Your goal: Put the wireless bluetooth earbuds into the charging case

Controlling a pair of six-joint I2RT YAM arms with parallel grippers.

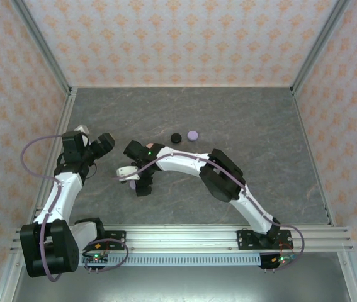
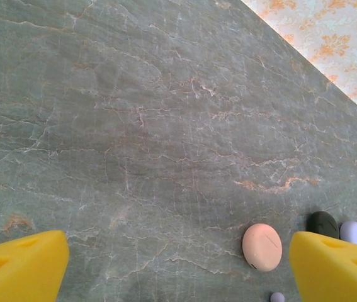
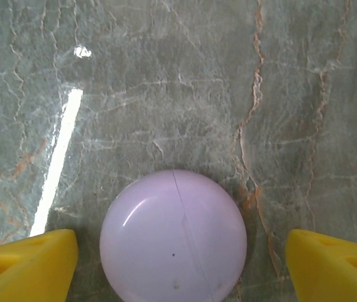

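right gripper point(image 3: 178, 267): its yellow fingers stood wide apart, one in the lower left corner and one in the lower right corner of the right wrist view, clamped on nothing.
lavender charging case point(image 3: 173, 236): round and closed, with a thin seam running from top to bottom across it. It lay flat on the table point(image 1: 247, 119) at the lower centre of the right wrist view.
case relative to the right gripper: it sat between the two fingers with a strip of bare table on each side. It touched neither finger and lay a little nearer the one on the frame's left.
same case from above: a sliver of lavender showed at the tip of the right gripper, left of centre in the top view.
left gripper point(image 2: 178, 267): its yellow fingers were spread wide in the lower corners of the left wrist view, with bare table between them and nothing held.
pink case point(image 2: 262, 246): an oval lying flat in the lower right of the left wrist view. It was near the frame's right-hand finger, on its inner side, and apart from it.
black disc point(image 1: 176, 137): it lay near the centre of the top view, just beside the lavender disc point(image 1: 193, 134), with both apart from the grippers.
small lavender bit point(image 2: 277, 297): it was cut off by the bottom edge of the left wrist view, below the pink case, and too little of it showed to tell what it was.
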